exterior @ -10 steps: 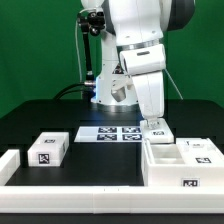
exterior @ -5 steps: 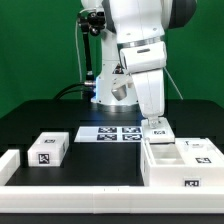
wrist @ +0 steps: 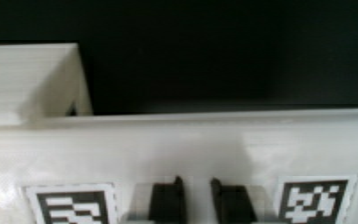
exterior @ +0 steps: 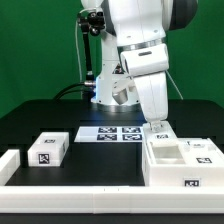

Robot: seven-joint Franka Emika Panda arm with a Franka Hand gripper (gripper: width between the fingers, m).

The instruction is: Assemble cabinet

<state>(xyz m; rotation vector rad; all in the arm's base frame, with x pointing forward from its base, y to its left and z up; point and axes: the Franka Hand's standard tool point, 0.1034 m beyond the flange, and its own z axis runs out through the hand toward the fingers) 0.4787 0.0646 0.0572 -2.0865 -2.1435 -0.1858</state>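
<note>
- Large white boxy plastic cabinet body point(exterior: 166, 176) sits at the black surface's point(exterior: 40, 120) front corner, ext. view's right.
- Your jaws are together, tips down at the cabinet's rear edge; they pinch a white tagged piece.
- Small white tagged block point(exterior: 47, 150) lies loose near the front edge, well apart from the cabinet.
- Judgement: late stage, little assy left.
</note>
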